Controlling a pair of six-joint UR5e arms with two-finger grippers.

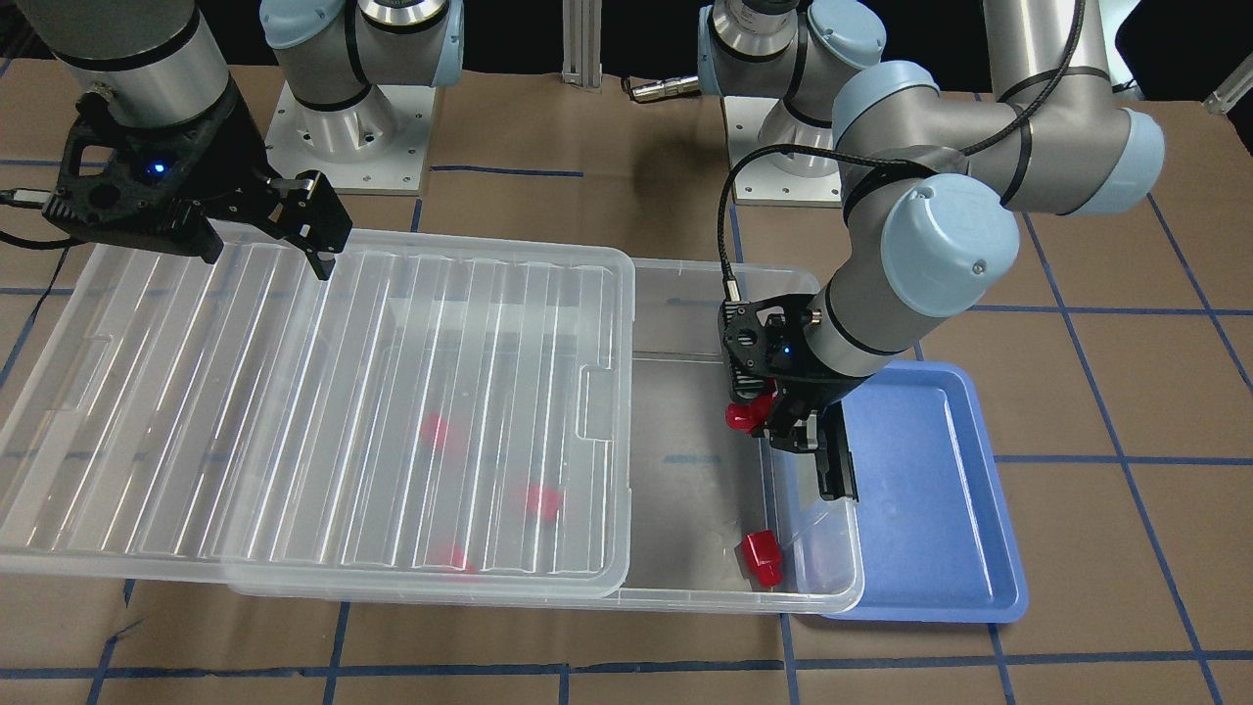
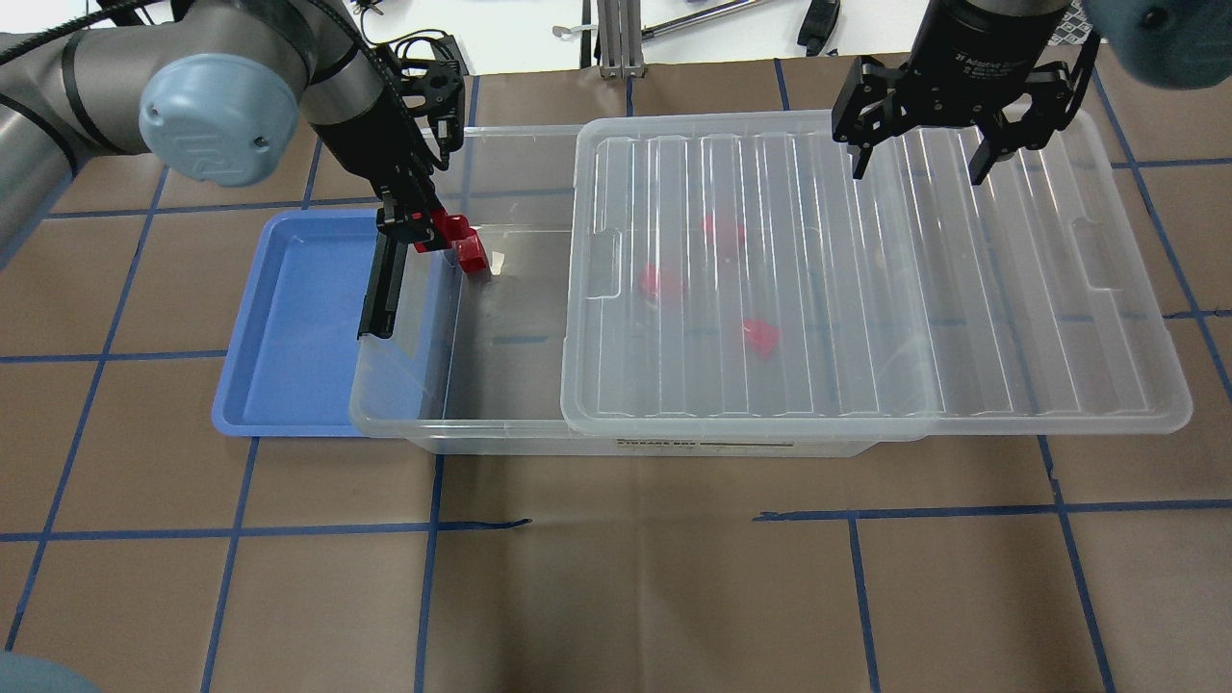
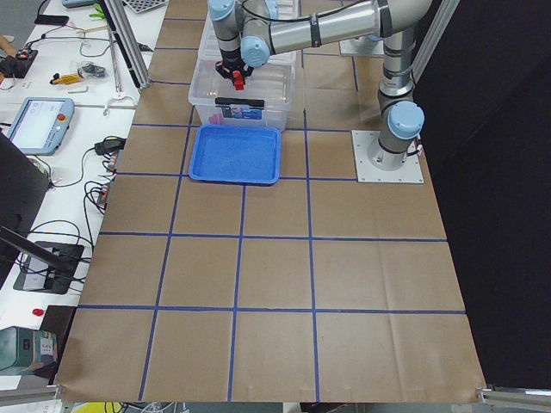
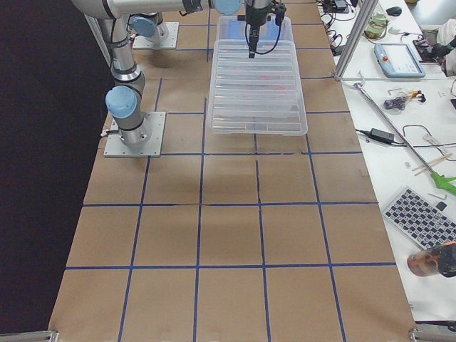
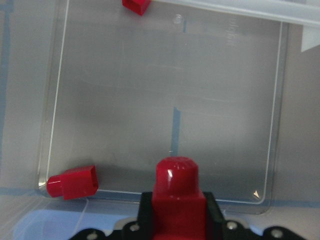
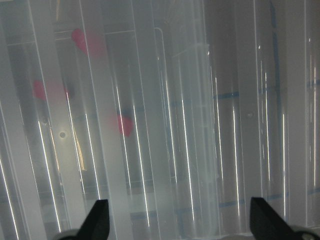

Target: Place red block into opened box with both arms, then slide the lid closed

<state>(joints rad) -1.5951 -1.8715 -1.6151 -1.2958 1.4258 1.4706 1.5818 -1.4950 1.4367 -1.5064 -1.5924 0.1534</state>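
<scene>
My left gripper [image 2: 438, 229] is shut on a red block [image 1: 742, 415], held above the uncovered end of the clear box [image 2: 500, 385]. In the left wrist view the held block [image 5: 176, 192] points stub-first at the box floor. Another red block [image 1: 762, 556] lies on that floor in a corner. The ribbed clear lid [image 2: 866, 289] covers the rest of the box and overhangs its far end. Three red blocks [image 2: 662, 282] show blurred beneath it. My right gripper [image 2: 919, 173] hangs open well above the lid, fingers [image 6: 97, 222] apart with nothing between them.
A blue tray [image 2: 298, 318] lies against the box's open short end, partly under its rim. A black latch bar [image 2: 373, 298] stands along that end beside my left gripper. Both arm bases [image 1: 348, 137] are bolted at the back edge.
</scene>
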